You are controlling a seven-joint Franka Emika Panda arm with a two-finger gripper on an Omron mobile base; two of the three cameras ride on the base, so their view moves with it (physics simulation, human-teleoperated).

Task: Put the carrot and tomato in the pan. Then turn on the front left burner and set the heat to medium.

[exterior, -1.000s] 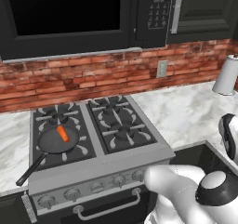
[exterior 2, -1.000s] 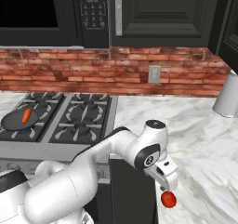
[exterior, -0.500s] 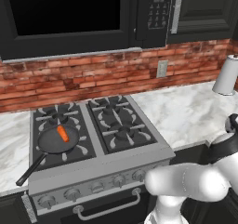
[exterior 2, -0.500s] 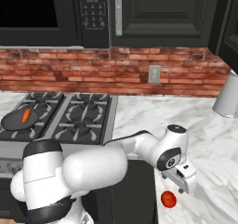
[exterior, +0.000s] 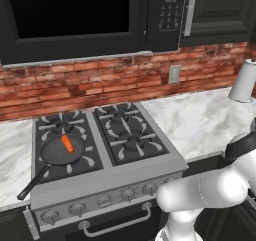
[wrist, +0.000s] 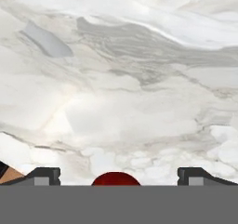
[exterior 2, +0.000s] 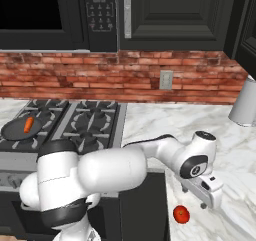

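Note:
The red tomato (exterior 2: 181,214) lies on the marble counter near its front edge, right of the stove. My gripper (exterior 2: 208,197) hangs open just above and to the right of it. In the hand view the tomato (wrist: 115,180) peeks up at the bottom edge between the two wide-apart fingertips (wrist: 44,175), over bare marble. The orange carrot (exterior: 67,144) lies inside the black pan (exterior: 60,154), which sits on the front left burner (exterior: 91,160) with its handle pointing toward the front left. From the right side the carrot (exterior 2: 28,125) and pan (exterior 2: 15,129) show at the far left.
A row of knobs (exterior: 105,201) runs along the stove front. A paper towel roll (exterior: 243,81) stands at the back right of the counter (exterior: 200,120). A microwave (exterior: 85,15) and dark cabinets hang above. My white arm reaches across the counter's front edge.
The arm has swung right, carrying the open gripper from above the tomato to a spot slightly right of it. Tomato, carrot and pan have not moved.

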